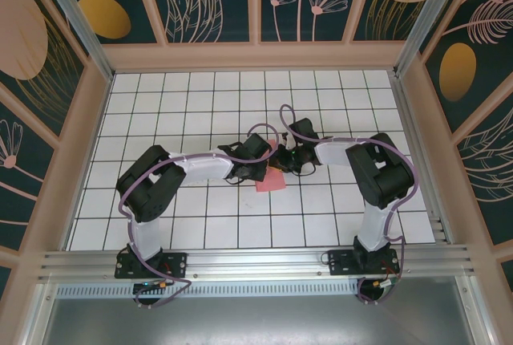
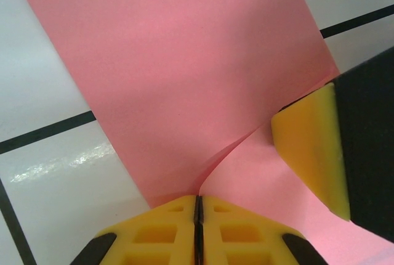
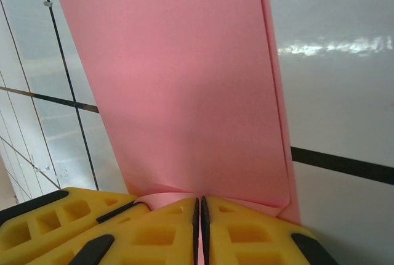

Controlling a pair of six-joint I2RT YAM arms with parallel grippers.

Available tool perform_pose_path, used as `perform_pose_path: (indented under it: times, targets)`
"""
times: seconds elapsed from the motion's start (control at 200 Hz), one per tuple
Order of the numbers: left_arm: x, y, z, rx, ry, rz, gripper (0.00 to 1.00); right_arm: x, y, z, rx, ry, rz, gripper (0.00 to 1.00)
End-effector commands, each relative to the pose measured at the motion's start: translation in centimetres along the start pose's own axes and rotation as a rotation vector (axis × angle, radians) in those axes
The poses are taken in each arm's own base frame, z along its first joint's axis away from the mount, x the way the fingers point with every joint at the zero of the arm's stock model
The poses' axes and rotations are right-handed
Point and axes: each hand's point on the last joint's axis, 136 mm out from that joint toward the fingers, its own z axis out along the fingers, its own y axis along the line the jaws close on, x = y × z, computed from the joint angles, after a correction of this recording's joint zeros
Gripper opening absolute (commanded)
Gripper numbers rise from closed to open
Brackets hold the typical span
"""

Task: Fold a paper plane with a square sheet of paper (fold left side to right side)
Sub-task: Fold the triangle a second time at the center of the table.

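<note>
My left claw (image 2: pixel 198 206) and right claw (image 3: pixel 200 206) are yellow with black insets. The square sheet of paper (image 1: pixel 270 182) is plain pink-red. The table (image 1: pixel 208 225) is white with a black grid. The walls (image 1: pixel 232 8) are dark teal with peach and orange plant motifs.

Paper sheet (image 1: pixel 270 183) on table (image 1: pixel 200 225), near middle. Left gripper (image 2: pixel 198 206) at its left, right gripper (image 3: pixel 201 206) at its right, both touching sheet.
</note>
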Motion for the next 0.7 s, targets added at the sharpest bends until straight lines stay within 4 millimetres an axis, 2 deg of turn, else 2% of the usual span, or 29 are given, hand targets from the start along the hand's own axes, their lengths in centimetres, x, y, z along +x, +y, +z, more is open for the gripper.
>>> perform_pose_path:
  times: [0.0,0.115,0.28,0.325,0.35,0.47,0.57,0.696]
  targets:
    - [0.2,0.9,0.2,-0.037,0.020,0.004,0.16,2.4,-4.2,0.5,0.124,0.057,0.056,0.14]
    - [-1.0,0.3,-1.6,-0.017,-0.020,-0.003,0.24,2.7,-4.5,0.6,0.131,0.062,0.059,0.14]
    - [-2.6,-0.1,-5.3,0.013,-0.090,-0.012,0.34,2.6,-4.6,0.8,0.132,0.065,0.058,0.14]
    - [-2.4,0.0,-5.8,0.012,-0.089,-0.005,0.36,2.5,-4.5,0.8,0.128,0.063,0.056,0.14]
    - [-2.9,-0.2,-7.0,0.023,-0.112,-0.002,0.37,2.5,-4.4,0.7,0.125,0.062,0.055,0.14]
    - [-2.5,-0.3,-8.6,0.055,-0.119,0.010,0.38,2.3,-4.3,0.8,0.121,0.060,0.050,0.14]
    - [-1.9,-2.3,-9.3,0.188,-0.107,0.008,0.38,2.3,-4.2,0.9,0.117,0.063,0.049,0.14]
    - [-0.9,-5.9,-9.3,0.398,-0.066,-0.012,0.38,2.4,-4.2,0.9,0.116,0.063,0.047,0.14]
